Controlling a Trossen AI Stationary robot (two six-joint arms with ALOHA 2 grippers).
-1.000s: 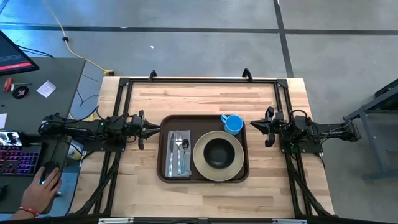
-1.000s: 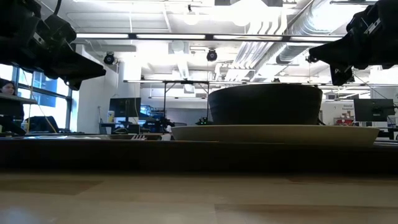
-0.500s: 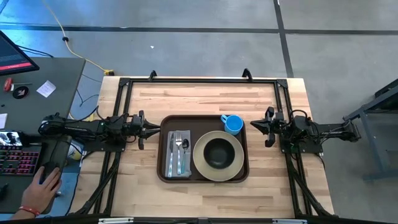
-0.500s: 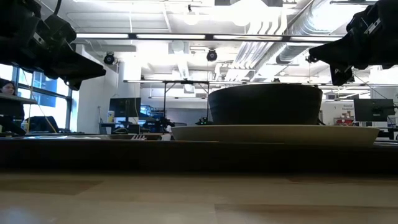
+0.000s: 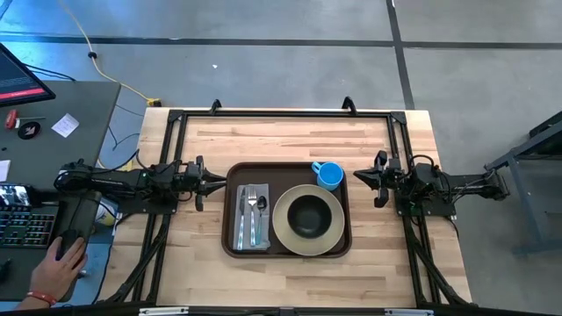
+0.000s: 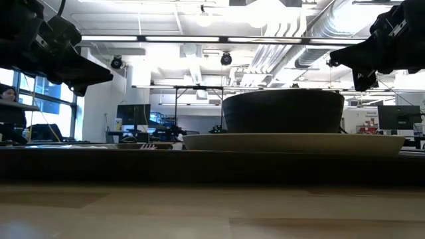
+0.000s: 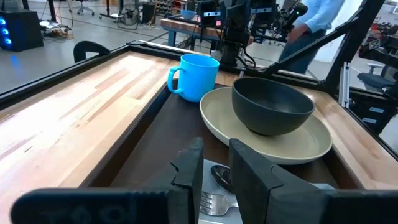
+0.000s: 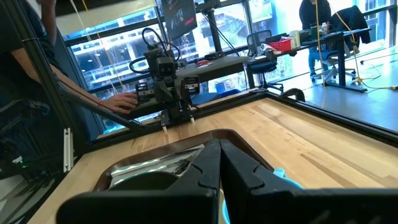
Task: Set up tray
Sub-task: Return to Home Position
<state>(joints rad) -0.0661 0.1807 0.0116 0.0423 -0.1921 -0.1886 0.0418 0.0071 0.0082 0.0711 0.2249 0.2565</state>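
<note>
— As framed from above, got the tray [image 5: 285, 174] dead centre on the table [image 5: 290, 140], long side running across, between left gripper [image 5: 221, 183] and right gripper [image 5: 358, 175]. Agree?
— Agree. Placing left gripper just off the tray's left short side, right gripper just off the right short side near the far corner. No contact with it; hanging above table height in the low view.
— Claw state?
— Left wrist view: seeing fingers [image 7: 189, 168] parted by a narrow gap, gripping nothing. Right wrist view: seeing fingers [image 8: 208, 168] pressed together, gripping nothing.
— Materials, quick.
— Logging tray as dark brown plastic, rectangular, rounded corners, raised rim. On it: round beige plate [image 5: 283, 233], matte, carrying a dark round bowl [image 5: 307, 215]. Glossy blue cup [image 5: 329, 175] with a loop handle at the far right corner, just beside the plate. Flat grey napkin [image 5: 266, 239] on the left part, bearing cutlery [image 5: 251, 215], three pieces side by side. Shiny metal fork [image 7: 210, 202] tines and spoon [image 7: 219, 175] bowl showing between the left fingers.
— Surface, room?
— Pale wood table, planked, visible grain, edged by a black metal frame [image 5: 281, 114]. Grey concrete floor [image 5: 263, 53] with dark seams underneath. Off the left side, a desk [image 5: 53, 114] with a keyboard [image 5: 22, 230] and a person's hand [image 5: 54, 268]. Low view: bright ceiling lights [image 6: 199, 16], ducts [image 6: 299, 40]. Left wrist view: a person [image 7: 314, 22] in a pale blue shirt beyond the table.
</note>
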